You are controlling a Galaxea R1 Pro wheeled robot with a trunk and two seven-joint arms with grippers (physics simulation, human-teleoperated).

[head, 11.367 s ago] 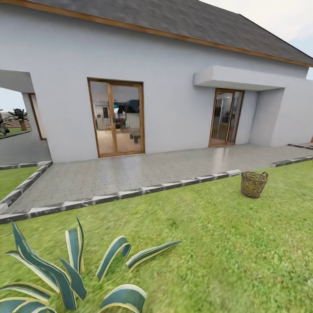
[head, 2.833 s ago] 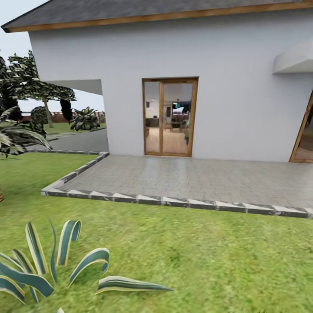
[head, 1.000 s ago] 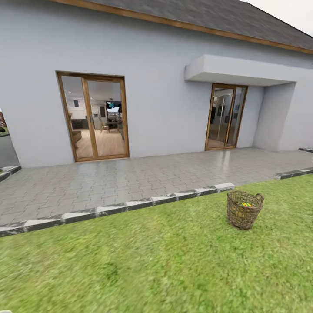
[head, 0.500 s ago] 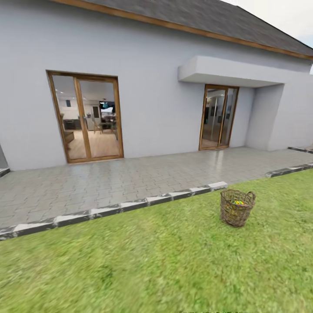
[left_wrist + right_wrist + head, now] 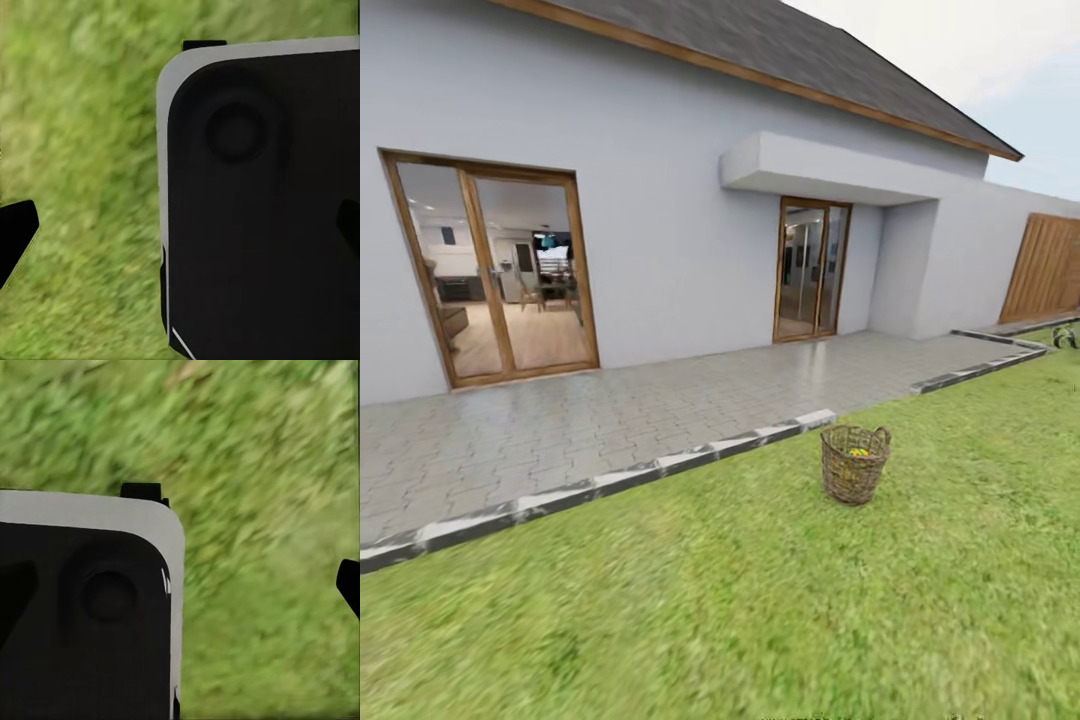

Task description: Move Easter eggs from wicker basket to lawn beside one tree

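Head view, scanning left to right: glass doors (image 5: 495, 275), the paved terrace with its kerb (image 5: 610, 482), then the wicker basket (image 5: 855, 464) on the lawn (image 5: 760, 600), something yellow, likely the Easter eggs (image 5: 857, 453), inside. I judge this the approach: I should roll straight over open grass, stopping short of the basket and well off the kerb. Both wrist views give blurred grass and dark robot body (image 5: 262, 210); whether my fingers are open I cannot tell.

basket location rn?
In the head view, the wicker basket stands upright on the lawn, right of centre, just past the end of the patio's stone kerb, with something yellow showing inside.
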